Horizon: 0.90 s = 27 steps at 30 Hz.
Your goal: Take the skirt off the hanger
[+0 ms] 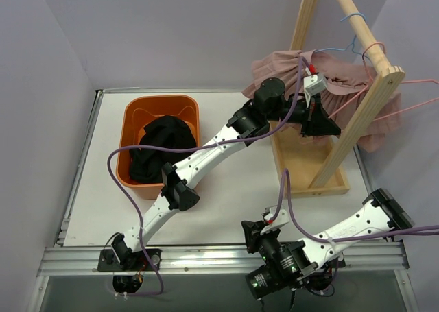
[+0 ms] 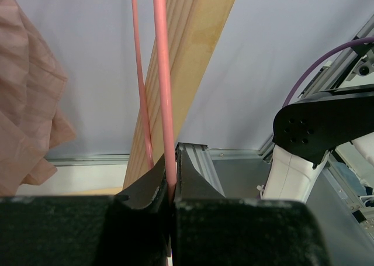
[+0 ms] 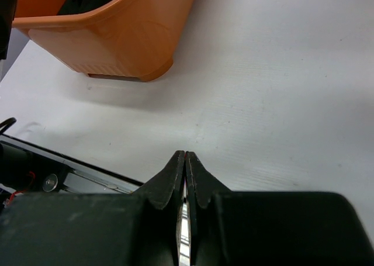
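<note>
The skirt point(image 1: 271, 68) is dusty pink, the hanger point(image 2: 161, 73) pink, the bin point(image 1: 162, 101) orange.

The left arm point(image 1: 206, 158) stretched far forward, left gripper point(image 2: 173, 181) clamped on the hanger point(image 2: 166, 102); right arm point(image 1: 343, 228) folded low, right gripper point(image 3: 185, 163) closed

The left tool point(image 2: 170, 183) pinches the pink hanger wire point(image 2: 164, 85) before a wooden post point(image 2: 193, 49); the skirt point(image 2: 26, 102) hangs at left.

Black cloth point(image 1: 161, 144) in orange bin point(image 1: 162, 100); wooden rack point(image 1: 351, 135)
</note>
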Tool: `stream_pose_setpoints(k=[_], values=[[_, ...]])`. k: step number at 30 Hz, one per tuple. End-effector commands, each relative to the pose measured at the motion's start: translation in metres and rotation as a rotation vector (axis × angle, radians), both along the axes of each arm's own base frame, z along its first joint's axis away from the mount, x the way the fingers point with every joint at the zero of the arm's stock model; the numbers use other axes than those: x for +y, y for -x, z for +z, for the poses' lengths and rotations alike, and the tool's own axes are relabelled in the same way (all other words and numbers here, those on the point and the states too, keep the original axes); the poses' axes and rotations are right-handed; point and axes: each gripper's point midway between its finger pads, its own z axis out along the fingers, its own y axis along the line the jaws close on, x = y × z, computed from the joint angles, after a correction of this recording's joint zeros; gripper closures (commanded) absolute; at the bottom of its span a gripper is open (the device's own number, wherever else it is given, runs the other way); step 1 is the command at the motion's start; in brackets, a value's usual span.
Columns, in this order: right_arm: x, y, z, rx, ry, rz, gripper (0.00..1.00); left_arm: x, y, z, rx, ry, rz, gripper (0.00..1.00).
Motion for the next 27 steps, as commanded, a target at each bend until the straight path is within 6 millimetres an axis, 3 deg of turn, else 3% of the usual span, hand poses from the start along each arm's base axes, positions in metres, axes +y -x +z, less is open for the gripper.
stream_pose_setpoints(k=[1, 8, 9, 11, 14, 19, 21, 22, 23, 27], values=[[0.0, -0.004, 0.018, -0.058, -0.049, -0.009, 1.0, -0.004, 0.038, 0.009, -0.02, 0.03, -0.105, 0.98], [-0.005, -0.003, 0.011, -0.04, -0.064, -0.013, 1.0, -0.01, 0.028, -0.036, 0.01, -0.106, -0.077, 0.98], [-0.005, -0.003, 0.011, -0.039, -0.065, -0.014, 1.0, -0.004, 0.02, -0.032, 0.011, -0.111, -0.057, 0.96], [-0.004, -0.002, 0.012, -0.039, -0.062, -0.012, 1.0, 0.001, 0.011, -0.036, 0.025, -0.134, -0.037, 0.79], [-0.005, -0.002, 0.013, -0.045, -0.049, -0.01, 1.0, 0.022, 0.001, -0.008, -0.028, -0.108, 0.002, 0.55], [-0.006, -0.002, 0.012, -0.046, -0.056, -0.011, 1.0, 0.041, -0.014, 0.01, -0.054, -0.096, 0.043, 0.39], [-0.006, -0.002, 0.013, -0.044, -0.067, -0.01, 1.0, 0.048, -0.017, 0.019, -0.067, -0.087, 0.063, 0.09], [-0.006, -0.002, 0.013, -0.043, -0.068, -0.008, 1.0, 0.049, -0.02, 0.016, -0.074, -0.093, 0.07, 0.02], [-0.005, -0.001, 0.013, -0.041, -0.067, -0.006, 1.0, 0.054, -0.021, 0.025, -0.085, -0.08, 0.083, 0.06], [-0.004, 0.001, 0.009, -0.036, -0.056, -0.002, 1.0, 0.072, -0.034, 0.037, -0.119, -0.081, 0.133, 0.06]])
